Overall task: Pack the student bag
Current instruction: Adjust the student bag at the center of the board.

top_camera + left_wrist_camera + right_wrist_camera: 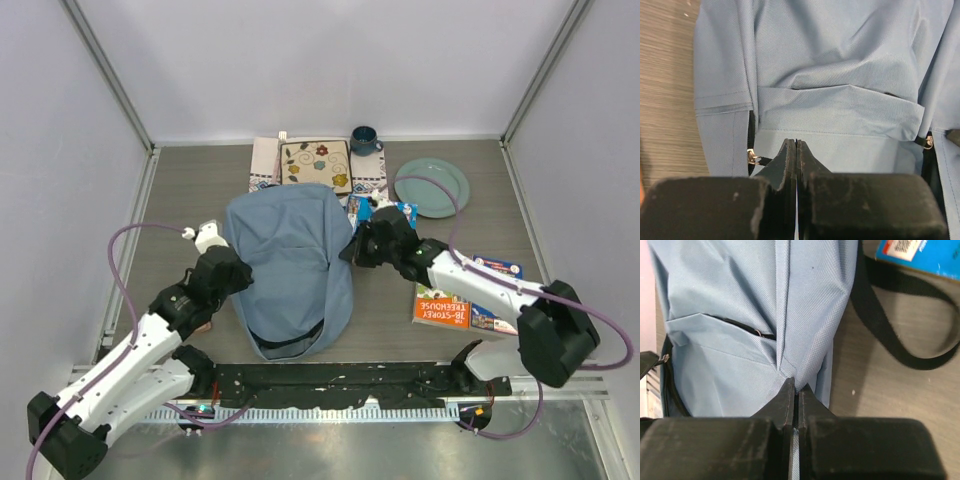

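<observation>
Risk first: both holds are thin pinches. The left gripper (796, 144) has its jaws together on the left flank of the student bag (290, 260), apparently nipping only the black tab of the zipper pull (753, 158). The right gripper (796, 385) is clamped on a raised fold at the right flank. If you lift or spread unevenly, I judge the tab or the fold slips out and the bag sags shut. The black strap (900, 335) loops loose on the worktop toward the right edge, close to a blue book (910, 252), and could drag it.

Bag: mid-worktop, long axis running far edge to near edge, dark mouth toward the near edge. Light-blue, soft, creased, lying flat. Its far end meets the patterned mat (316, 165). Nothing visibly packed yet.
</observation>
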### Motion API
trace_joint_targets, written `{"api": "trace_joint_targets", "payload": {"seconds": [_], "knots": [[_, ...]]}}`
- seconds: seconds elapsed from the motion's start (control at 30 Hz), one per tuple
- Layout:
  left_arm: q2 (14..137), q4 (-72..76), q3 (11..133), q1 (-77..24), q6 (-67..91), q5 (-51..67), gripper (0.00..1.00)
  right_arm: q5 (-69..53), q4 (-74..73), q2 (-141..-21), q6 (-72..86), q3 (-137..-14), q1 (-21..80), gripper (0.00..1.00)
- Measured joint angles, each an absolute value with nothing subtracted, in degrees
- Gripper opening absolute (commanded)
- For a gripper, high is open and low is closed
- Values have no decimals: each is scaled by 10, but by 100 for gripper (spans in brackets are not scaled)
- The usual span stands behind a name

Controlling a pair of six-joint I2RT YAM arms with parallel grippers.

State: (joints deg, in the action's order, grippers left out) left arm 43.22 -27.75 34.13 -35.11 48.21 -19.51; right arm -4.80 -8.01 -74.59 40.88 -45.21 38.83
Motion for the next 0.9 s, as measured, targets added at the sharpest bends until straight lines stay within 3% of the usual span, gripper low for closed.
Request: {"api": "trace_joint_targets", "payload": {"seconds": [0.2,0.23,0.33,0.37,0.4,0.5,0.6,0.63,0.67,0.9], "knots": [[446,-302,369,-351,463,-260,0,-36,-76,-879,379,-581,391,4],[458,-304,375,-351,460,-266,1,-30,-78,-897,375,-598,391,10],[507,-312,403,-348,456,-280,20,-10,-94,-951,366,-645,385,34],[520,-313,409,-347,454,-283,19,-5,-96,-959,366,-650,382,39],[534,-315,417,-347,457,-287,19,3,-101,-965,361,-652,377,56],[546,-326,423,-347,467,-300,41,21,-118,-964,356,-649,359,71],[537,-351,423,-341,483,-315,51,40,-127,-956,348,-645,345,72],[533,-358,423,-338,489,-318,62,46,-131,-950,345,-643,340,72],[528,-368,423,-333,494,-323,68,51,-136,-943,342,-640,336,72],[486,-425,423,-315,522,-336,84,47,-156,-829,332,-580,333,72]]}}
